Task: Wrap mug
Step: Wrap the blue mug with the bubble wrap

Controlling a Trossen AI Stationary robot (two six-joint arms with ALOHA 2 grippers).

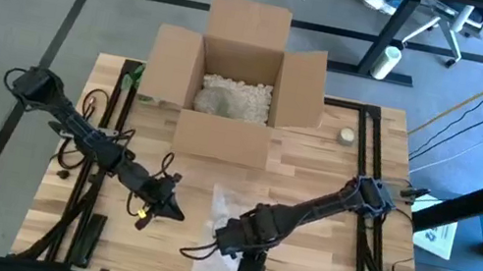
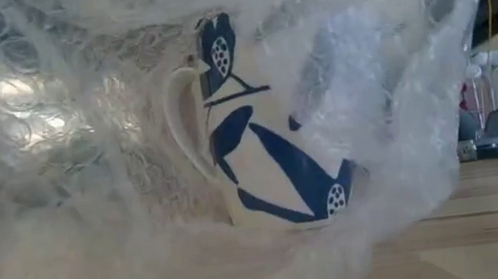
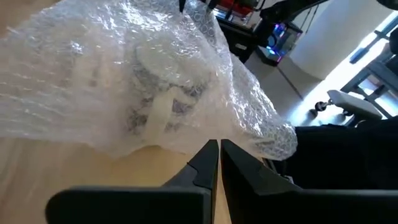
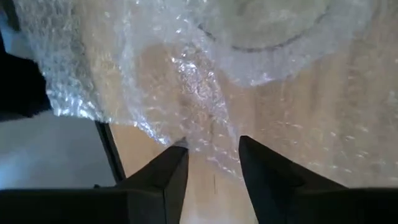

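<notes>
Where the table's near edge runs, a white mug [image 2: 259, 138] with dark blue leaf-and-dot patterns stands upright under a loose sheet of clear bubble wrap [image 1: 225, 237], near the middle of the wooden table [image 1: 314, 178]. Seen from the low view, its curved handle points to the left and its long axis runs vertically, base on the wood; the wrap drapes over and around it and blurs most of its outline. The right gripper [image 4: 211, 158] sits over the near part of the wrap, its two dark fingers spread apart with only a wrinkled fold of film showing between the tips, nothing clenched. Just left of the bundle, the left gripper [image 3: 219, 152] rests low over the bare wood, its fingers pressed almost together and holding nothing, their tips close to the wrap's edge without clearly touching it. Farther back, at the table's far edge, an open cardboard box [image 1: 235, 85] stands with its four flaps folded outward; inside lies pale packing filler [image 1: 233, 99]. To the right of the box a small white round object [image 1: 347, 135] lies on the wood.
</notes>
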